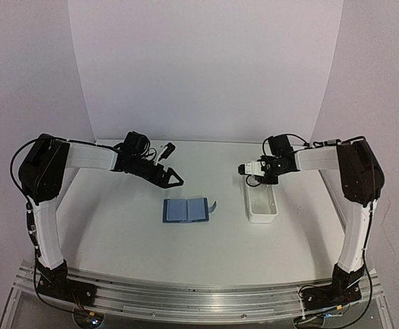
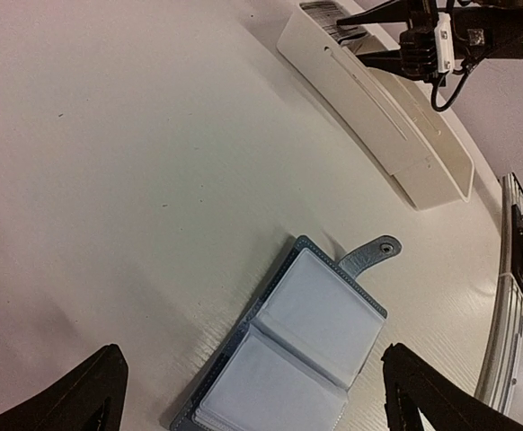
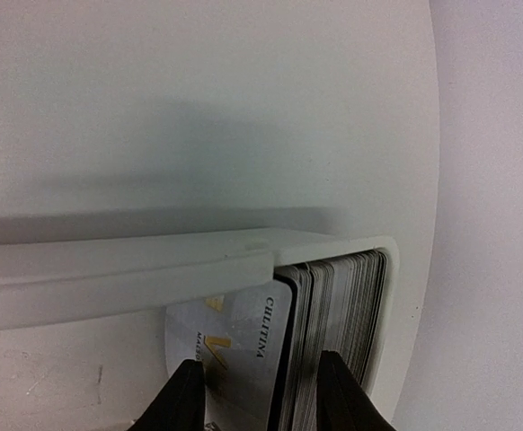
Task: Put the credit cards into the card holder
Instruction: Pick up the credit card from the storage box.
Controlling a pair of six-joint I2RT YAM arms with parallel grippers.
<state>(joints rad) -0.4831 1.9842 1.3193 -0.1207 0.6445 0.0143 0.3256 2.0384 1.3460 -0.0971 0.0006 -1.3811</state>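
In the top view, the card holder (image 1: 186,210) is seen lying open near the middle of the worktop (image 1: 117,219). The white tray (image 1: 262,218) lies at its 3 o'clock. The left pincer (image 1: 175,178) is held above the worktop at the holder's 11 o'clock, and the right pincer (image 1: 256,181) is lowered over the tray's 12 o'clock end.

In the left wrist view, the left pincer (image 2: 251,359) is spread wide and holds nothing. The open holder is framed between its fingers, with the snap tab (image 2: 369,256) pointing to 2 o'clock.

In the right wrist view, the credit cards (image 3: 338,296) are packed upright in the tray's end. A pale card (image 3: 243,341) with gold marks leans at 9 o'clock of the pack. The right pincer (image 3: 261,391) is partly closed, its fingers (image 3: 185,395) set astride several cards. Whether they are clamped cannot be told.
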